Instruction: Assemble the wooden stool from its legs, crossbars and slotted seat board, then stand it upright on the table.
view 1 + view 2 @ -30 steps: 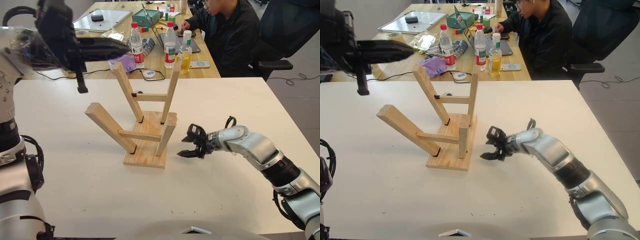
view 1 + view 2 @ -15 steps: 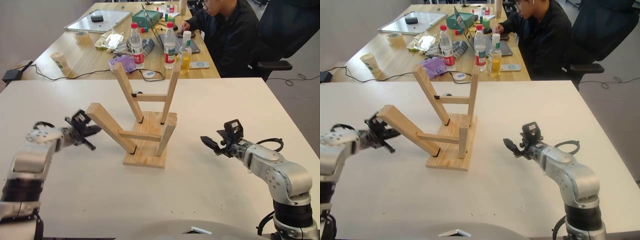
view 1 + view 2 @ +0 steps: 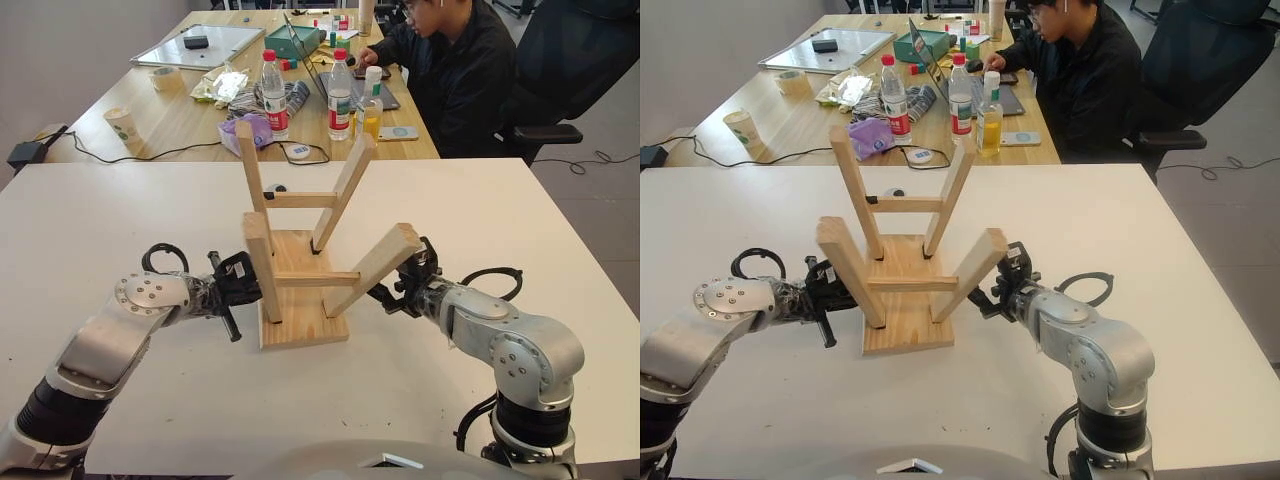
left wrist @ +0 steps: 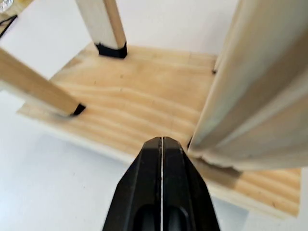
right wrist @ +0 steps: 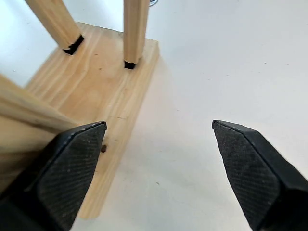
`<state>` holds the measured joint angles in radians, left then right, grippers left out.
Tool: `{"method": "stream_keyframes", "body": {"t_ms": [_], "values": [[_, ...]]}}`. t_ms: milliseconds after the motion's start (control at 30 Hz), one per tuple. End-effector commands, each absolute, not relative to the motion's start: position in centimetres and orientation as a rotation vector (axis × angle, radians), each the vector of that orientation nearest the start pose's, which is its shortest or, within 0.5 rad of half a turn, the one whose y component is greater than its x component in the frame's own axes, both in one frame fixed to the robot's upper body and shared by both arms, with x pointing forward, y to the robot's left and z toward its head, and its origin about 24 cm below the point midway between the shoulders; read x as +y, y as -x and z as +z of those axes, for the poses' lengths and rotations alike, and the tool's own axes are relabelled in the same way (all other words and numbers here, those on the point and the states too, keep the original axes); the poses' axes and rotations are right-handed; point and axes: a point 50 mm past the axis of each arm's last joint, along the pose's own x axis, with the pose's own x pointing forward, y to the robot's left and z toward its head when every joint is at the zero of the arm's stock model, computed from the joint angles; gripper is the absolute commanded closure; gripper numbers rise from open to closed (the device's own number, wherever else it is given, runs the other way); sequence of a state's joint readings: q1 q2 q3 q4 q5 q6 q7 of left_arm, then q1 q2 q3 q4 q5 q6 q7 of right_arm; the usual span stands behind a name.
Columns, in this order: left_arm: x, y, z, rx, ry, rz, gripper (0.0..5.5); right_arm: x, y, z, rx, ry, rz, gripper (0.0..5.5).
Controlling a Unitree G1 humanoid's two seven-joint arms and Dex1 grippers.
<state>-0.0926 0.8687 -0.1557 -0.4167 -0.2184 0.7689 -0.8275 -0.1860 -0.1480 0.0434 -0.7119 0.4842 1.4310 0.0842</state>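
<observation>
The stool (image 3: pixel 300 262) sits upside down in the middle of the white surface (image 3: pixel 120 220). Its seat board (image 3: pixel 305 328) lies flat, and all four legs (image 3: pixel 250 165) stick up out of the slots. Two crossbars (image 3: pixel 312 279) join the legs in pairs. The near right leg (image 3: pixel 372 268) leans out to the side a lot more than the near left leg (image 3: pixel 261 265).

The left jaws are pressed tight together and hold nothing. They sit low, just beside the near left leg. The right jaws are wide open and also hold nothing. One side is right next to the near right leg, and the other is over bare surface.

I think the building part is nearly done, since every piece looks to be in place. What is left is the big one: the stool has to be turned over and put on its feet. That leaning leg may need a push first.
</observation>
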Motion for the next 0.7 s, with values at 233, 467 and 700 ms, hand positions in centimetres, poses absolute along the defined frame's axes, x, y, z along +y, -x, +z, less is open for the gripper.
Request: {"method": "stream_keyframes", "body": {"t_ms": [233,467,700], "values": [[24.7,-27.3,16.8,0.235,-0.389,-0.758,5.5,-15.8,-25.5,17.9,0.184,0.108,0.481,1.41],[22.6,-23.7,31.1,-0.352,0.126,-1.26,5.5,-14.7,-23.6,28.6,-0.35,-0.055,0.918,1.41],[20.3,-22.0,22.5,0.103,0.043,-1.355,5.5,-12.3,-22.1,21.2,0.008,0.151,1.085,1.41]]}}
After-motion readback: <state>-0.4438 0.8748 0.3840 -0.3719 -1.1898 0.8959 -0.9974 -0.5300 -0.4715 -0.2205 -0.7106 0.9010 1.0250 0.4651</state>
